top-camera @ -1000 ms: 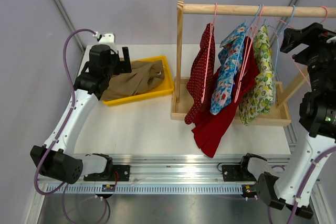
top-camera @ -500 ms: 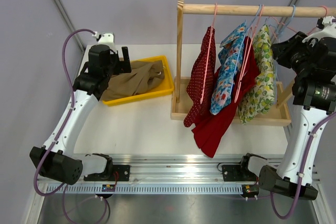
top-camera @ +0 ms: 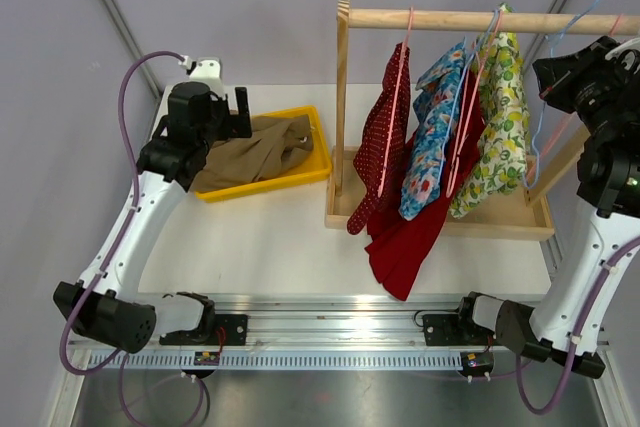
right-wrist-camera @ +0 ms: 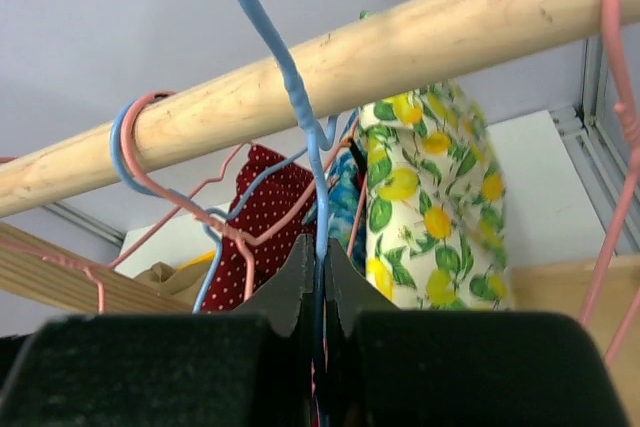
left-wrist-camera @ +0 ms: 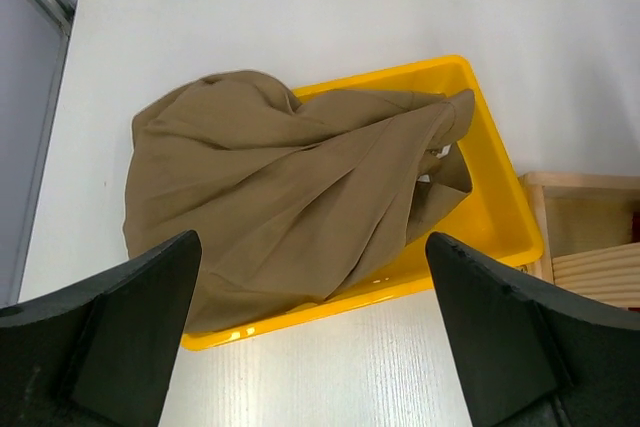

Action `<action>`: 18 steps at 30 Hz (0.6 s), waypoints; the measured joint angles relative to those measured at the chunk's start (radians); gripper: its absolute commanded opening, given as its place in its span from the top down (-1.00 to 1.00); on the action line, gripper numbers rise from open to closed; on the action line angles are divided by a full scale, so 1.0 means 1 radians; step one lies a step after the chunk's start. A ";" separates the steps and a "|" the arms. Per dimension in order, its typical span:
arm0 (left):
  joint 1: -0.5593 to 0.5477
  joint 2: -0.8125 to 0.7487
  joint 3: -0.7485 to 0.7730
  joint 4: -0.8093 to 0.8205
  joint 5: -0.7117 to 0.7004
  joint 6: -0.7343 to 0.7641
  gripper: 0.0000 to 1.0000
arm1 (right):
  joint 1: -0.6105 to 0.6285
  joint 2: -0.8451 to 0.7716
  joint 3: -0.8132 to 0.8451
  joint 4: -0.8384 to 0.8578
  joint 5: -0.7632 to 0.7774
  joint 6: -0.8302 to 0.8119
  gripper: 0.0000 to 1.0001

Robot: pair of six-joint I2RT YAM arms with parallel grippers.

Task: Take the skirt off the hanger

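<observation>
Beside rail [right-wrist-camera: 400, 47], right tool [right-wrist-camera: 319, 265] (clamped) on hanger [right-wrist-camera: 290, 77]

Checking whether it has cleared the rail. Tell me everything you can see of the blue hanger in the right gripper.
The blue hanger is thin wire, seemingly plastic-coated. Its neck is pinched between the right gripper's shut jaws. Above them the wire crosses in front of the wooden rod and runs out of the wrist view. From above, its hook curves free above the rod, not over it. The lemon-print skirt seems to hang from it.
</observation>
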 measured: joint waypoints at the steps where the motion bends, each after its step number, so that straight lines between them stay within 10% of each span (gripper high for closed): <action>1: -0.014 0.000 0.019 -0.013 -0.002 0.008 -0.98 | 0.000 0.000 0.028 -0.017 0.001 0.005 1.00; 11: -0.531 -0.004 0.415 -0.052 0.050 0.151 -0.98 | -0.001 -0.203 -0.095 -0.068 0.015 0.073 1.00; 18: -0.783 -0.077 0.328 0.059 0.339 0.157 -0.98 | 0.002 -0.427 -0.196 -0.079 0.034 0.139 1.00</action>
